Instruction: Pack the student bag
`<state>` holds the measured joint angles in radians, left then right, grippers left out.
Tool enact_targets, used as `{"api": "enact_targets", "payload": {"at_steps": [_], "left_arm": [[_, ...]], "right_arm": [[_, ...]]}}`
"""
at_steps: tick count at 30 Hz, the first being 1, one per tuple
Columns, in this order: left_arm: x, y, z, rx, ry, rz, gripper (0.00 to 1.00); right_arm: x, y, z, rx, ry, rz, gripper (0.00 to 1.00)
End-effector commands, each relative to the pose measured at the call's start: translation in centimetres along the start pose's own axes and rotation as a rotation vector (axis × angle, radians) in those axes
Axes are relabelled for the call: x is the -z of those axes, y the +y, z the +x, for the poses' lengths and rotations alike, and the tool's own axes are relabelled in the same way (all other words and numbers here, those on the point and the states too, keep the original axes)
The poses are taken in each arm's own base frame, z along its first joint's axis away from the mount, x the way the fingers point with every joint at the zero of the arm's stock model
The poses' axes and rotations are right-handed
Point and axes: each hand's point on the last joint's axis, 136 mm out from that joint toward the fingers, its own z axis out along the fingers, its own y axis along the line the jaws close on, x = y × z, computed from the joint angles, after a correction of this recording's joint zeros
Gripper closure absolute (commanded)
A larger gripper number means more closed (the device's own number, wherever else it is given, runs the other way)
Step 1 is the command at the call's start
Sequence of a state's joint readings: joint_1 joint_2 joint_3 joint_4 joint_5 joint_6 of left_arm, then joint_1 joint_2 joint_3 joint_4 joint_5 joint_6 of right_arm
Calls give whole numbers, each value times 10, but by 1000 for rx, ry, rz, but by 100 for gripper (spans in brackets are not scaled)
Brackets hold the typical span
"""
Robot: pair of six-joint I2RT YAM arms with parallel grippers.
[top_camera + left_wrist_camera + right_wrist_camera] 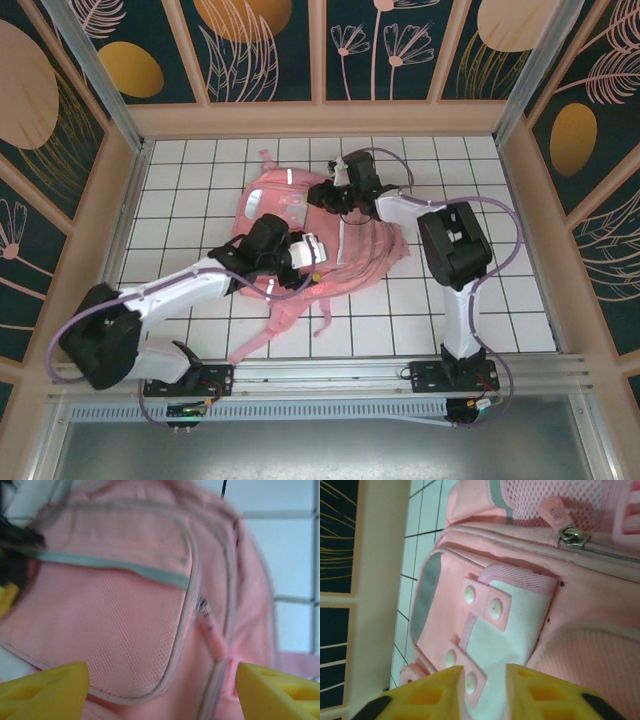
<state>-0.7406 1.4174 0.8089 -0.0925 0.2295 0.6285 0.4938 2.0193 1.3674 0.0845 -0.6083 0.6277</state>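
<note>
The student bag (272,200) is laid flat near the middle of the white gridded table (480,310), its pink straps (335,315) trailing toward the near edge, and both arms are reached over it. It is judged to be soft and limp, with nothing stiff in its walls, so sagging and folding are to be expected wherever it is lifted; being cloth, it is unlikely to be slippery or fragile. The left gripper (162,692) is held wide apart and empty above the mesh pocket (115,635), with a pink zip pull (214,639) just to one side. The right gripper (485,692) is poised over the whitish front patch (515,625) with only a narrow gap between its yellow fingers (435,695); the tips are in view and stand apart. A firm hold is best taken on a zip pull, such as the one beside the metal slider (572,536), or on a bound seam or strap, since flat panels offer little to be pinched.
</note>
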Motion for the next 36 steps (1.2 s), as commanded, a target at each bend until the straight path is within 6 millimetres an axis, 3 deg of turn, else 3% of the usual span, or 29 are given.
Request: {"api": "enact_targets", "payload": {"at_steps": [1, 4, 7, 10, 12, 14, 17, 23, 28, 31, 33, 35, 36], "left_arm": [[-13, 25, 19, -200, 165, -75, 25], [-25, 36, 13, -222, 170, -80, 28], [-36, 36, -3, -194, 120, -42, 44], [-42, 29, -10, -163, 80, 8, 78], [-39, 19, -21, -135, 29, 71, 99], [-31, 12, -35, -86, -30, 111, 100], [-20, 8, -51, -30, -92, 138, 100], [-17, 4, -57, 52, -140, 162, 100], [-19, 4, -61, 100, -168, 163, 100], [-21, 5, -62, 120, -175, 160, 100], [-22, 7, -62, 129, -173, 155, 100], [-22, 6, -57, 110, -161, 151, 100], [-22, 7, -54, 90, -153, 142, 100]], "right_arm": [[71, 17, -15, 45, -79, 21, 67], [119, -13, 7, 11, -108, 117, 63], [156, -40, 45, -24, -106, 217, 62], [165, -45, 97, -28, -17, 239, 61], [161, -37, 129, -40, 38, 217, 60], [155, -28, 152, -41, 58, 225, 55], [153, -17, 155, -7, -2, 253, 50], [138, -3, 132, 114, -96, 281, 52], [124, -16, 133, 150, -139, 399, 61], [120, -20, 134, 161, -139, 429, 73], [121, -23, 136, 165, -140, 452, 88], [131, -33, 133, 183, -162, 531, 100], [136, -37, 132, 212, -165, 562, 100]]}}
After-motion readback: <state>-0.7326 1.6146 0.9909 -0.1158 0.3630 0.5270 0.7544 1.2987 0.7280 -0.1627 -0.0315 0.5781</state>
